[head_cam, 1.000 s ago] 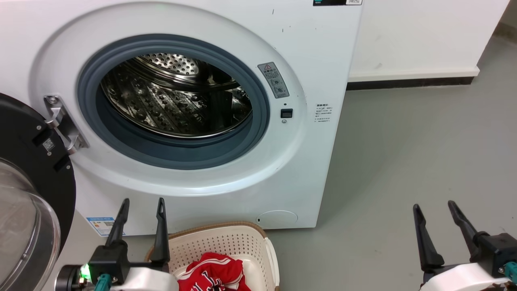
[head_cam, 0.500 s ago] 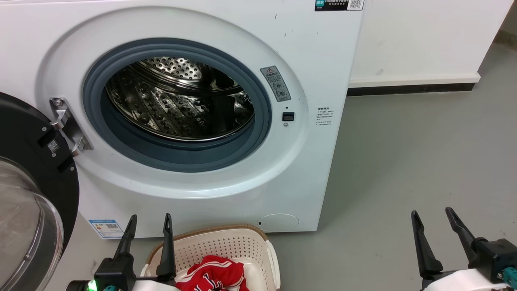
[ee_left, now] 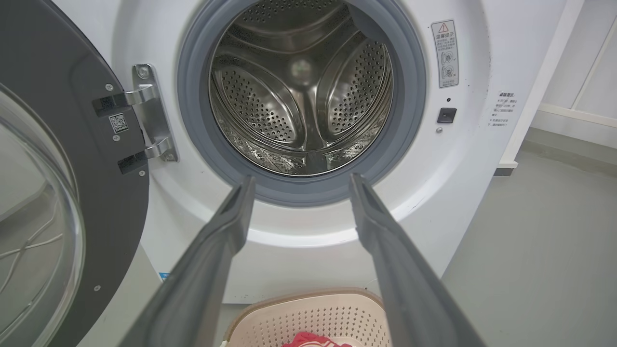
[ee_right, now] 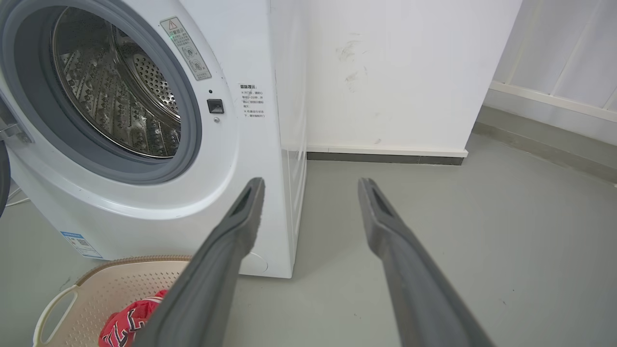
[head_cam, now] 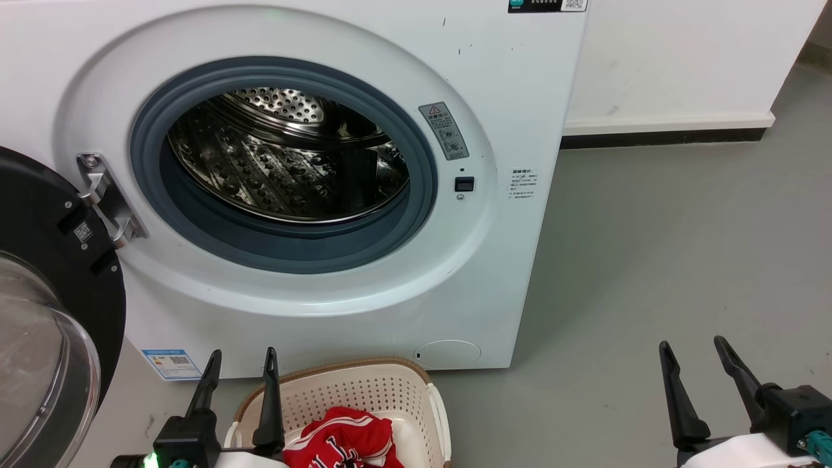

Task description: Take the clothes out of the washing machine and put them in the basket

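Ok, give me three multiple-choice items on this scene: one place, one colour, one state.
1. The red jersey garment lies: A in the steel drum; B in the cream perforated plastic basket; C on the floor.
2. The rubber porthole rim of the white front-loading washing machine is: A red; B grey; C yellow.
3. The black-framed glass door is: A shut; B missing; C swung open.
Answers: 1 B, it sits inside the basket's walls; 2 B, a grey ring surrounds the opening; 3 C, it hangs aside on its hinge.
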{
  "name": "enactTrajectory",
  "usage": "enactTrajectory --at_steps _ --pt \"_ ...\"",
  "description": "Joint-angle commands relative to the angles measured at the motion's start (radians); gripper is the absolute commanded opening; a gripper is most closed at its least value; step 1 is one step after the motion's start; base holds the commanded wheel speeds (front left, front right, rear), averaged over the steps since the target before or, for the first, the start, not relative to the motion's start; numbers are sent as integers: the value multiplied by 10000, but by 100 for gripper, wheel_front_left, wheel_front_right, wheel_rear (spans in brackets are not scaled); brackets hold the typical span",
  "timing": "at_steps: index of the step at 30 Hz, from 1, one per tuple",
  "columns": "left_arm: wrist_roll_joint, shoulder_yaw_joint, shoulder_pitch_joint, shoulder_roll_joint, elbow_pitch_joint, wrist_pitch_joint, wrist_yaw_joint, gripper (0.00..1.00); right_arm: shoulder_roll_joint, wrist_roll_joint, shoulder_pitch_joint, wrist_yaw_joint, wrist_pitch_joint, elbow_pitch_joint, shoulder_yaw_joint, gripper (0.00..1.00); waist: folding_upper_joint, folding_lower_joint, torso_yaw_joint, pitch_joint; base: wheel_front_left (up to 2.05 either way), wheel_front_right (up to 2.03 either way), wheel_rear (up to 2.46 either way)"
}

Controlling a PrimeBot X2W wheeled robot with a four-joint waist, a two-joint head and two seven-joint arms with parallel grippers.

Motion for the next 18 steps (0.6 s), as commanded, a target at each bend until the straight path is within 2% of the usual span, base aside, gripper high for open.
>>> enactTrajectory --at_steps 1,12,13,16,18 --pt "-57 -16 43 38 15 -49 15 100 0 26 38 -5 -57 8 4 100 -1 0 9 12 0 0 0" --pt "-81 -86 -1 106 87 -64 112 100 0 10 23 -3 -36 -14 29 100 -1 0 68 34 0 0 0" --pt "-78 -59 2 61 113 -57 91 0 0 9 0 2 -23 53 29 0 -1 0 67 36 0 0 0" --pt "-115 -50 52 17 409 -43 90 0 10 45 31 2 -4 334 58 0 -1 0 68 37 0 0 0" --pt "-538 11 -42 16 491 67 45 0 -2 498 2 2 -39 382 87 0 -1 0 71 41 0 0 0"
